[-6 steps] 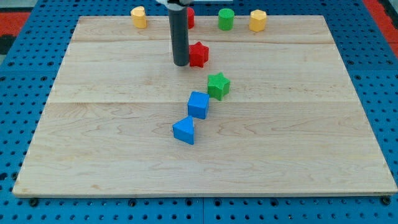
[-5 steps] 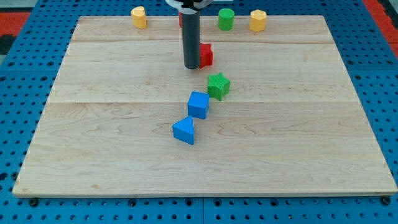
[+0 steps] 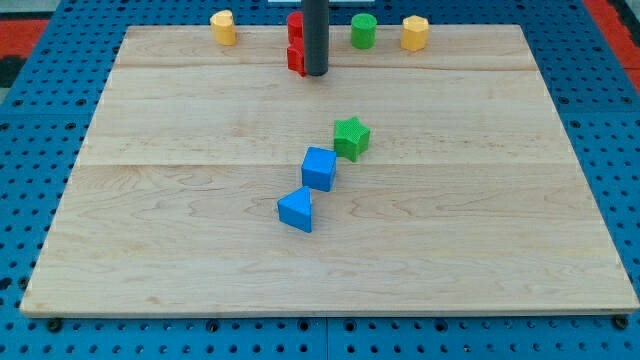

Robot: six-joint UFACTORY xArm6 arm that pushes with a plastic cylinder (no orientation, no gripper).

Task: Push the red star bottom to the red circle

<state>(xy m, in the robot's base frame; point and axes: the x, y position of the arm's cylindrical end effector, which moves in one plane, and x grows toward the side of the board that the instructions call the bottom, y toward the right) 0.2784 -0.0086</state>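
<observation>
The red star (image 3: 296, 58) sits near the view's top, just below the red circle (image 3: 295, 25), and the two look to be touching. Both are partly hidden by the dark rod. My tip (image 3: 316, 72) rests on the board at the right side of the red star, against it.
A yellow block (image 3: 223, 27) stands at the top left. A green cylinder (image 3: 363, 30) and a second yellow block (image 3: 414, 32) stand at the top right. A green star (image 3: 351, 137), a blue cube (image 3: 319, 167) and a blue triangle (image 3: 296, 209) lie in a diagonal line mid-board.
My tip moved up the view and slightly right. The red star slid up and to the left from mid-board to just below the red circle.
</observation>
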